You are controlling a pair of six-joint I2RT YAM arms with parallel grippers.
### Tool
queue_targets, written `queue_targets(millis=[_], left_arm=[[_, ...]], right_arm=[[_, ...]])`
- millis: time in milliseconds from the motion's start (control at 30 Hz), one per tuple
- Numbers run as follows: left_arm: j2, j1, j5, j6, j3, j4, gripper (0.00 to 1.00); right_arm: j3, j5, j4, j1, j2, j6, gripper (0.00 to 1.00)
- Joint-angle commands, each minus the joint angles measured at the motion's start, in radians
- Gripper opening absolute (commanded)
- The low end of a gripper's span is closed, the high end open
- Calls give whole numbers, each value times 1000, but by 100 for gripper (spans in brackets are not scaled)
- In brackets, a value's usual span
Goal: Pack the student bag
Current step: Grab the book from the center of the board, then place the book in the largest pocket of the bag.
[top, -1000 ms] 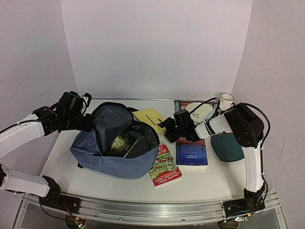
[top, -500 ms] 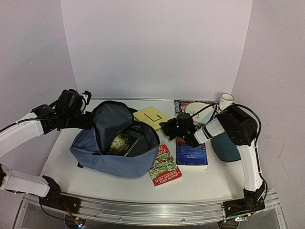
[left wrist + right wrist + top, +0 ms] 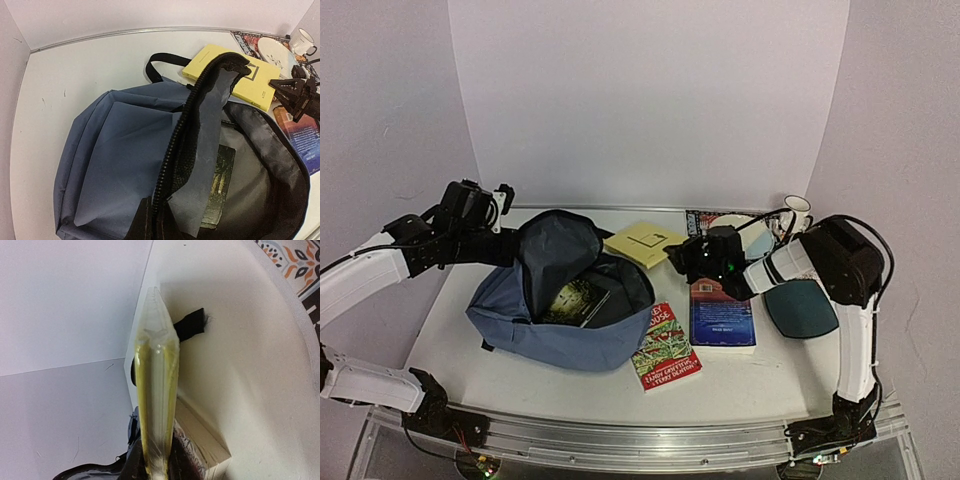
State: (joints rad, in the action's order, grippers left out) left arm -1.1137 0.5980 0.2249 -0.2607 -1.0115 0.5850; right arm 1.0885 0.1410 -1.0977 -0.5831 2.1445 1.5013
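Slate-blue fabric: the student bag (image 3: 560,318) lies on the left half of the white table (image 3: 770,365). Its mouth gapes toward the right, and a dark-covered book (image 3: 576,300) is lodged against its dark lining.

My left arm (image 3: 365,275) comes in from the left edge, forearm nearly level and wrist turned toward the bag. My left pincer (image 3: 512,250) is clenched on the zippered rim of the bag's flap (image 3: 552,250), which stands raised above the opening.

My right arm (image 3: 855,310) rises from its base at the near right, folds at the elbow and reaches leftward, low over the table. My right pincer (image 3: 680,252) grasps the right corner of the yellow book (image 3: 642,242), which lies just behind the bag. The right wrist view shows that book edge-on, pinched between my fingers.

A dark teal oval pad (image 3: 802,305) lies beneath my right forearm. A blue book (image 3: 722,318) lies flat under my right wrist, and beside it a red-and-green paperback (image 3: 665,350) touches the bag's right side.

At the far right, a white plate (image 3: 748,235) rests on a patterned mat (image 3: 700,217), with a white mug (image 3: 798,207) just beyond it.
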Motion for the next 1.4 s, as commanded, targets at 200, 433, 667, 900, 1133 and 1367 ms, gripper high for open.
queue_targets(millis=[200, 433, 667, 900, 1133, 1367], left_arm=[[13, -10, -92, 20, -64, -118, 0], [-23, -10, -63, 1, -80, -138, 0], [-71, -10, -69, -27, -102, -191, 0], [-100, -10, -44, -71, -120, -242, 0], [-103, -10, 20, -105, -116, -260, 0], [-98, -10, -61, -107, -107, -318, 0]], right_arm=[[-162, 47, -58, 24, -373, -76, 0], [-235, 80, 151, 27, -599, -147, 0], [-228, 191, 297, 6, -686, -151, 0], [-228, 181, 462, -61, -779, -209, 0], [-260, 167, 572, -74, -854, -232, 0], [-226, 154, 538, -162, -789, -226, 0]])
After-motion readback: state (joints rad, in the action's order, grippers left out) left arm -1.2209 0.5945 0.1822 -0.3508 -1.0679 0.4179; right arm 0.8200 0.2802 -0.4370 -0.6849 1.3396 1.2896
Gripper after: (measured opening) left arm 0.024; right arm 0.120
